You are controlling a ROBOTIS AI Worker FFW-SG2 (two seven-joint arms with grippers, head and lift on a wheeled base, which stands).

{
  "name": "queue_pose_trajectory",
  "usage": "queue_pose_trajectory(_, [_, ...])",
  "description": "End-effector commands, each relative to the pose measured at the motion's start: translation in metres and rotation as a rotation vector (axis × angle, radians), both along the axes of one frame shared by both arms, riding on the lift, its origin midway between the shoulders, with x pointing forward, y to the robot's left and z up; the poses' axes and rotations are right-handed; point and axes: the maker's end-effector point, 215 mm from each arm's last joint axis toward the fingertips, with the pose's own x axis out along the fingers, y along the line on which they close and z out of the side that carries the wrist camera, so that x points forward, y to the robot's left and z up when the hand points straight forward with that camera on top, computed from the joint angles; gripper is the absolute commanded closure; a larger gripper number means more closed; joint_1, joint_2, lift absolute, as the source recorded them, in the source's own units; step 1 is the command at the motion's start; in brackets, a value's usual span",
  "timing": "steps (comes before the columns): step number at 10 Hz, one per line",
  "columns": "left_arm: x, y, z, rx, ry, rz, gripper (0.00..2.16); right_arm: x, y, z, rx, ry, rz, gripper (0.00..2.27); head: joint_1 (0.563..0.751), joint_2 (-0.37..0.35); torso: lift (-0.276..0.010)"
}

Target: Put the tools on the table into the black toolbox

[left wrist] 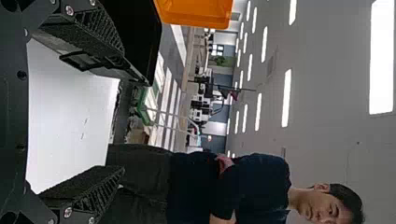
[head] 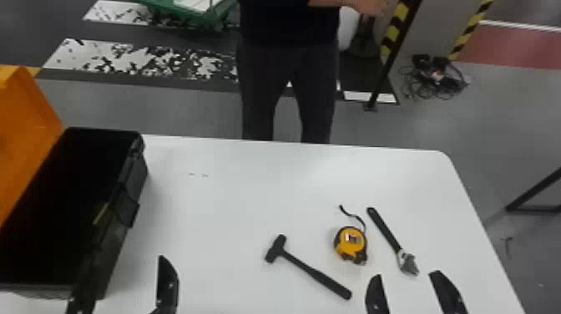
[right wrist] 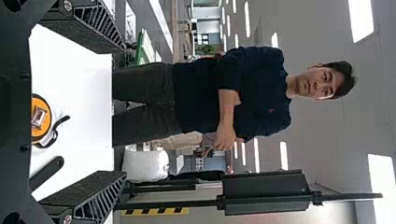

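On the white table [head: 233, 200] lie a black hammer [head: 311, 271], a yellow tape measure [head: 351, 244] and an adjustable wrench [head: 390, 236]. The black toolbox [head: 112, 225], its orange lid raised, stands at the left. My left gripper [head: 125, 288] is open at the near edge, beside the toolbox's near end; the left wrist view has this gripper [left wrist: 122, 123] with nothing between its fingers. Below the tape measure and wrench, my right gripper [head: 407, 294] stands open and empty. In the right wrist view the tape measure [right wrist: 41, 119] and wrench handle [right wrist: 46, 172] lie beyond the right gripper [right wrist: 125, 112].
The orange lid [head: 25, 138] leans outward on the toolbox's left side. A strip of yellow shows on the toolbox's inner right wall. Bare tabletop lies between the toolbox and the hammer. The table's right edge [head: 480, 225] runs past the wrench.
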Motion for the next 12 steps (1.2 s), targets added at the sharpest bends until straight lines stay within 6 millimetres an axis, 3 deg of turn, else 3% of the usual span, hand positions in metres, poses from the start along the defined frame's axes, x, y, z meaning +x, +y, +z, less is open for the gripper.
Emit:
queue_pose_trajectory(1, [0.001, 0.001, -0.001, 0.001, 0.001, 0.001, 0.13, 0.004, 0.007, -0.008, -0.010, 0.030, 0.021, 0.06, 0.695, -0.108, -0.039])
queue_pose_trajectory(5, [0.003, 0.002, -0.001, 0.001, 0.002, 0.003, 0.13, 0.017, 0.033, -0.017, -0.093, 0.071, 0.149, 0.06, 0.695, -0.045, -0.039])
queue_pose_trajectory(9, [0.004, 0.006, -0.003, 0.004, 0.006, 0.010, 0.13, 0.039, 0.042, -0.063, -0.097, 0.256, 0.262, 0.06, 0.695, -0.001, -0.039])
queue_pose_trajectory(12, [0.004, 0.006, -0.003, 0.002, 0.005, 0.012, 0.13, 0.045, 0.045, -0.097, -0.084, 0.411, 0.332, 0.06, 0.695, 0.015, -0.039])
